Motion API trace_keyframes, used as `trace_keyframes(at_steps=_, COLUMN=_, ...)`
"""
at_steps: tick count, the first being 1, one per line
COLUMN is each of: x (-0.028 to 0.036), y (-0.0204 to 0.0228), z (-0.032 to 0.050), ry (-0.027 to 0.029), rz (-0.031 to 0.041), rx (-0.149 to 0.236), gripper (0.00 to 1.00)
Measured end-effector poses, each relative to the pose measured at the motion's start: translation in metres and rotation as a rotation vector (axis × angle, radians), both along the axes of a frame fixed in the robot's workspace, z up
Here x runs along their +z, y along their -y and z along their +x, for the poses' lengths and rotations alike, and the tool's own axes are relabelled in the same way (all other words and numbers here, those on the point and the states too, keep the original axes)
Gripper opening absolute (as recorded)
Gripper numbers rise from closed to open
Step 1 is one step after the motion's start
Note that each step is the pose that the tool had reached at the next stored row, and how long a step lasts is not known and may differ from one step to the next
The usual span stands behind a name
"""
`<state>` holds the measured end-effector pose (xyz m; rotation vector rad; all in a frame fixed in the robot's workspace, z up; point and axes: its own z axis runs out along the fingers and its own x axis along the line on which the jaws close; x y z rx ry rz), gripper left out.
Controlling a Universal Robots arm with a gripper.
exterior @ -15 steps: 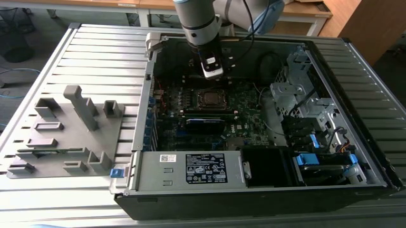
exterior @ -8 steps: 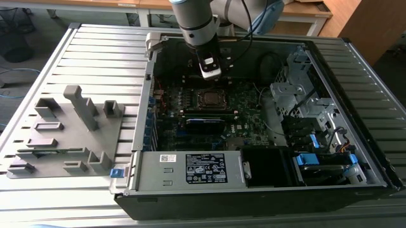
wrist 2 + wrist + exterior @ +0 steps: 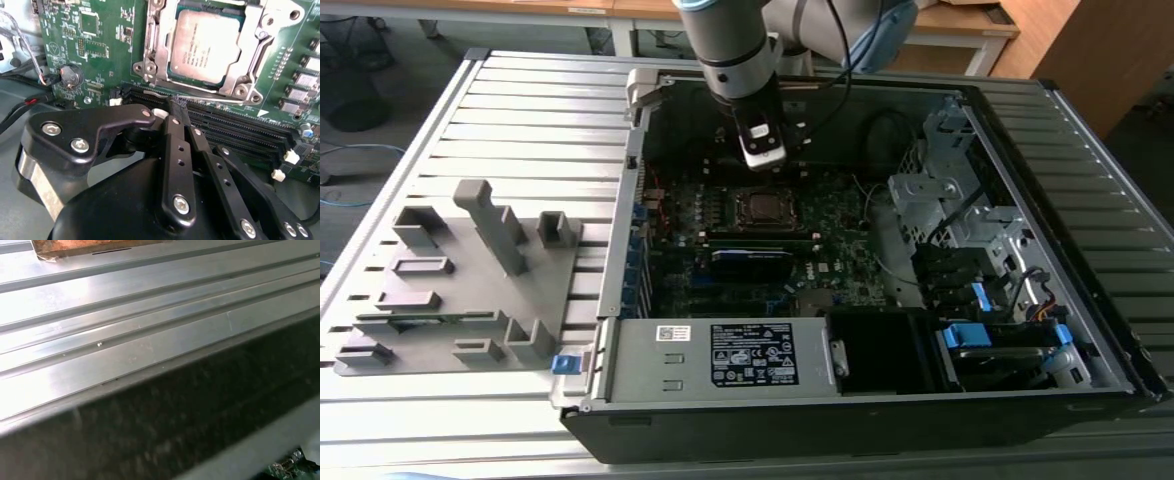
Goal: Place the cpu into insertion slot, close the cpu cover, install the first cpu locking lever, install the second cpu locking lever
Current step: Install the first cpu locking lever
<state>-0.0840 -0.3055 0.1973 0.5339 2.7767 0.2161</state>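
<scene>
Cpu (image 3: 205, 45) seated in insertion slot (image 3: 761, 205), cpu cover (image 3: 155, 45) apparently lowered around it. Claw (image 3: 176, 105) fingers drawn together, nothing gripped, tip just beside slot's edge. Chip judged light, stiff, fragile — best held by edges, top left unpressed.

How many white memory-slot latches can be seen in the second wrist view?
4. At one end of the black memory slots, one white latch lies beside the gripper and another just behind it; two more sit at the opposite end. The gripper may hide others.
</scene>
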Motion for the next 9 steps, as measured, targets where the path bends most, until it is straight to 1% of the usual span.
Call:
trace_keyframes(at_steps=2, x=-0.0001, y=0.0027, z=0.0000, ry=0.0001, rz=0.0001, rx=0.000, gripper=0.11)
trace_keyframes(at_steps=4, x=-0.0002, y=0.0041, z=0.0000, ry=0.0004, rz=0.0000, rx=0.000, gripper=0.11)
trace_keyframes(at_steps=7, x=-0.0008, y=0.0048, z=0.0000, ry=0.0020, rz=0.0000, rx=0.000, gripper=0.11)
trace_keyframes(at_steps=9, x=-0.0009, y=0.0049, z=0.0000, ry=0.0021, rz=-0.0001, rx=0.000, gripper=0.11)
